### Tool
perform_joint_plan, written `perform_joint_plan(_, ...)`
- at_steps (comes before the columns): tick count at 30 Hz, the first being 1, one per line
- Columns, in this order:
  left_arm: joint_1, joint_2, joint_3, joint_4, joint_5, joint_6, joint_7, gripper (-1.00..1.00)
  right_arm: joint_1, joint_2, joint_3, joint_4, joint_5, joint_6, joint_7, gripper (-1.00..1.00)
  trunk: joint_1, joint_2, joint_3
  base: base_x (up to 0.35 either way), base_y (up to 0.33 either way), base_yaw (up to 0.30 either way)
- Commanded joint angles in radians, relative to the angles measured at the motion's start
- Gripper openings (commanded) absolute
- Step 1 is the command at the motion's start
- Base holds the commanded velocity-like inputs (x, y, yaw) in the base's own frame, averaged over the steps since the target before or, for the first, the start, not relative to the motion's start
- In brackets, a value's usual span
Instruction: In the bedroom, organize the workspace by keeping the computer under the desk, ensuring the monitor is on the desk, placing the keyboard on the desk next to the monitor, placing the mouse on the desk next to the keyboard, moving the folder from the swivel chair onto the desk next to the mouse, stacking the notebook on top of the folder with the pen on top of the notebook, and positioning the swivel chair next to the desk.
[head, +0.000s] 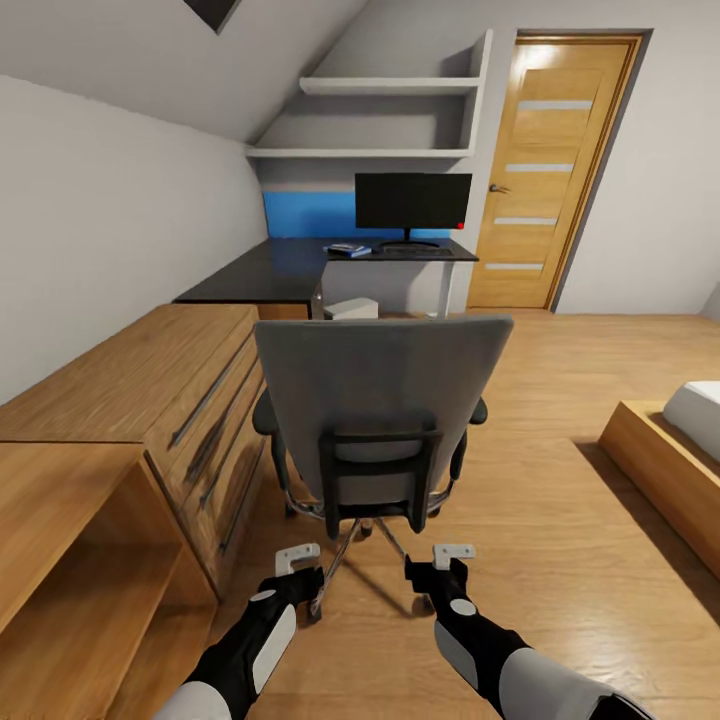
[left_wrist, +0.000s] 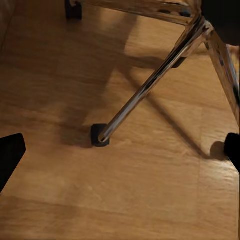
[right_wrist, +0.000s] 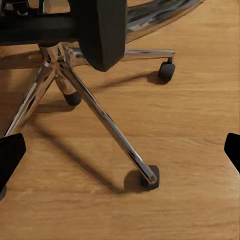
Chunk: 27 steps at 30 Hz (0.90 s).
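Facing a wooden floor (head: 560, 520), swivel chair (head: 380, 400) just ahead, well short of the worktop (head: 270, 270) carrying monitor (head: 412, 200). Holding left gripper (head: 297, 560) and right gripper (head: 452, 553) low, jaws apart, empty. Best pushing the backrest evenly, both sides, avoiding swivel.

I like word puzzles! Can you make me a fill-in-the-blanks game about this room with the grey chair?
1. The grey swivel chair with chrome legs turns its ____ toward the robot.
2. The wide black monitor stands on the long black ____.
3. The tall wooden door is ____.
4. Both grippers, left and right, hold ____.

Missing words: back; desk; shut; nothing
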<state>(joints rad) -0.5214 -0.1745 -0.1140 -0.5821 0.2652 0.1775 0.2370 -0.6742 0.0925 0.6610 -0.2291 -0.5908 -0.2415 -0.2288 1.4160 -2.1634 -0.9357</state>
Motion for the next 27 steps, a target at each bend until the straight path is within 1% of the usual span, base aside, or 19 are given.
perform_joint_plan(1, 0.000, 0.000, -0.003, -0.028, 0.007, 0.012, 0.008, 1.00, -0.001, 0.003, 0.009, -0.011, -0.003, -0.005, -0.005, 1.00, 0.004, -0.008, -0.004, 0.000, 0.000, 0.000)
perform_joint_plan(2, 0.000, 0.000, -0.003, -0.038, 0.007, 0.019, 0.008, 1.00, -0.001, 0.006, 0.010, -0.018, -0.002, -0.004, -0.005, 1.00, 0.008, -0.015, -0.007, 0.000, 0.000, 0.000)
perform_joint_plan(4, -0.002, 0.000, -0.004, -0.059, 0.007, 0.062, 0.006, 1.00, -0.001, 0.014, 0.011, -0.041, 0.002, -0.001, -0.006, 1.00, 0.015, -0.029, -0.014, 0.000, 0.000, 0.000)
perform_joint_plan(5, -0.006, 0.000, -0.004, -0.069, 0.007, 0.103, 0.004, 1.00, -0.001, 0.017, 0.010, -0.056, 0.003, 0.004, -0.006, 1.00, 0.019, -0.036, -0.017, 0.000, 0.000, 0.000)
perform_joint_plan(6, -0.010, 0.000, -0.004, -0.072, 0.007, 0.122, 0.004, 1.00, -0.001, 0.018, 0.010, -0.063, 0.003, 0.008, -0.006, 1.00, 0.023, -0.043, -0.020, 0.000, 0.000, 0.000)
perform_joint_plan(8, -0.028, 0.000, -0.004, -0.078, 0.007, 0.160, 0.001, 1.00, -0.002, 0.020, 0.007, -0.089, 0.001, 0.035, -0.006, 1.00, 0.031, -0.057, -0.026, 0.000, 0.000, 0.000)
perform_joint_plan(9, -0.034, 0.000, -0.004, -0.078, 0.008, 0.168, 0.001, 1.00, -0.002, 0.021, 0.006, -0.099, 0.001, 0.049, -0.007, 1.00, 0.034, -0.064, -0.029, 0.000, 0.000, 0.000)
perform_joint_plan(10, -0.042, 0.000, -0.004, -0.076, 0.008, 0.179, 0.000, 1.00, -0.002, 0.020, 0.004, -0.120, 0.000, 0.080, -0.007, 1.00, 0.038, -0.071, -0.032, 0.000, 0.000, 0.000)
perform_joint_plan(12, -0.047, 0.000, -0.003, -0.071, 0.009, 0.185, -0.001, 1.00, -0.002, 0.020, 0.002, -0.136, -0.001, 0.109, -0.006, 1.00, 0.046, -0.085, -0.039, 0.000, 0.000, 0.000)
perform_joint_plan(13, -0.050, 0.000, -0.003, -0.055, 0.009, 0.188, -0.002, 1.00, -0.002, 0.018, 0.001, -0.147, -0.002, 0.128, -0.006, 1.00, 0.050, -0.092, -0.042, 0.000, 0.000, 0.000)
perform_joint_plan(15, -0.052, 0.000, -0.003, -0.028, 0.008, 0.188, -0.003, 1.00, -0.002, 0.018, -0.001, -0.153, -0.003, 0.140, -0.006, 1.00, 0.057, -0.106, -0.048, 0.000, 0.000, 0.000)
perform_joint_plan(17, -0.054, 0.000, -0.003, 0.039, 0.007, 0.164, -0.008, 1.00, -0.002, 0.017, 0.001, -0.160, -0.004, 0.151, -0.008, 1.00, 0.065, -0.120, -0.054, 0.000, 0.000, 0.000)
perform_joint_plan(18, -0.054, 0.000, -0.003, 0.055, 0.006, 0.150, -0.011, 1.00, -0.002, 0.017, 0.001, -0.161, -0.004, 0.152, -0.008, 1.00, 0.069, -0.127, -0.057, 0.000, 0.000, 0.000)
perform_joint_plan(21, -0.055, 0.000, -0.004, 0.108, 0.005, 0.027, -0.025, 1.00, -0.002, 0.016, 0.002, -0.158, -0.003, 0.151, -0.009, 1.00, 0.080, -0.148, -0.067, 0.000, 0.000, 0.000)
perform_joint_plan(23, -0.055, 0.000, -0.004, 0.114, 0.005, 0.003, -0.028, 1.00, -0.002, 0.014, 0.002, -0.155, -0.003, 0.143, -0.009, 1.00, 0.088, -0.162, -0.073, 0.000, 0.000, 0.000)
perform_joint_plan(24, -0.055, 0.000, -0.004, 0.120, 0.005, -0.019, -0.030, 1.00, -0.002, 0.011, 0.002, -0.152, -0.004, 0.127, -0.010, 1.00, 0.092, -0.169, -0.076, 0.000, 0.000, 0.000)
perform_joint_plan(27, -0.055, 0.000, -0.005, 0.122, 0.005, -0.035, -0.032, 1.00, -0.002, 0.008, 0.002, -0.151, -0.004, 0.112, -0.011, 1.00, 0.103, -0.190, -0.086, 0.000, 0.000, 0.000)
